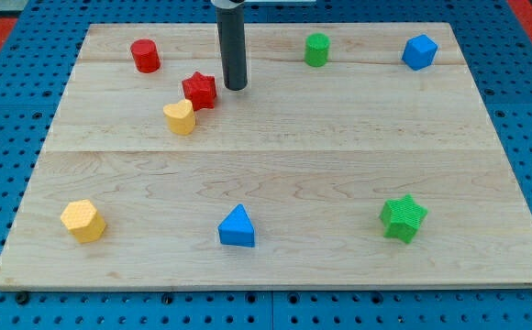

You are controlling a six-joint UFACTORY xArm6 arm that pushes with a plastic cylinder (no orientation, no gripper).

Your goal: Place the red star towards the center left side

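The red star (199,90) lies in the upper left part of the wooden board (275,147). My tip (236,87) stands just to the star's right, close to it or touching it. A yellow heart-shaped block (180,117) touches the star at its lower left. The rod rises from the tip out of the view's top.
A red cylinder (144,56) stands at the upper left, a green cylinder (316,49) at the top middle, a blue cube (419,51) at the upper right. A yellow hexagon (83,221), a blue triangle (237,226) and a green star (403,218) lie along the bottom.
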